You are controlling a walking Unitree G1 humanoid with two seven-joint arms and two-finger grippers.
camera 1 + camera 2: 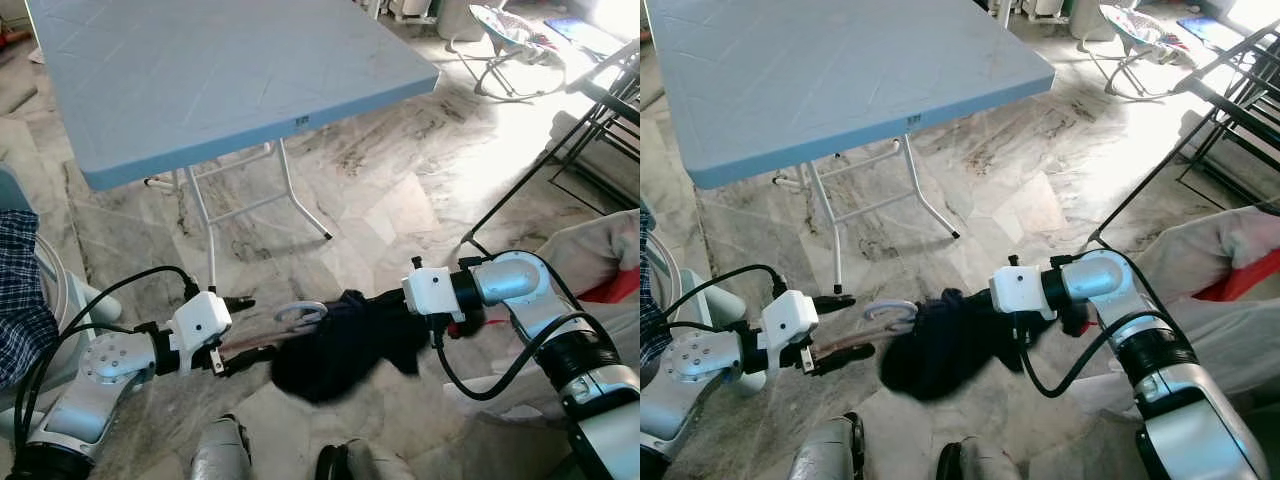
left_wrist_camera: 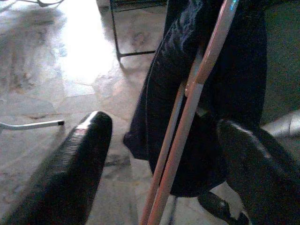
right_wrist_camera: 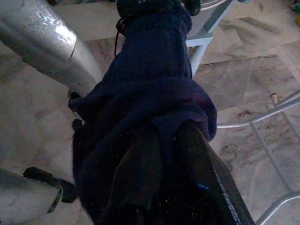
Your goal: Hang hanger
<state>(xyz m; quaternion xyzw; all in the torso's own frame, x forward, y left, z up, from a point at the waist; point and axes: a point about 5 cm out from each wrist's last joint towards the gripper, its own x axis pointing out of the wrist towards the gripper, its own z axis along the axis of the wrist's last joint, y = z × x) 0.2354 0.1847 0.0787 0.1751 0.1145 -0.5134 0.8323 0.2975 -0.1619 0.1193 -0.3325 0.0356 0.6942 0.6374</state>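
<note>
Hanger (image 1: 300, 316) is low centre in the head views, held between the two arms above the marble floor (image 1: 400, 200), with a dark garment (image 1: 345, 345) bunched over it. Pale hook loop pokes out on the garment's left side.

Left tool (image 1: 243, 327), lower left: fingers spread. In the left wrist view they stand either side of the pinkish hanger bar without pinching it, so it's open around the bar rather than gripping.

Right tool (image 3: 159, 154), centre right: fingers are buried in the dark cloth. Looks clamped on the garment, and the cloth bunches tight around the fingers in the right wrist view.

Progress, as I read it: garment is on the hanger, both are off the floor, nothing is hung yet. A black rack (image 1: 590, 110) stands at the upper right edge, well apart from the hanger. Probably the target, not certain.

Blue table (image 1: 200, 80) fills the upper left and isn't involved.

Left to do: secure the hook end, carry it over, hook it on a rail.
</note>
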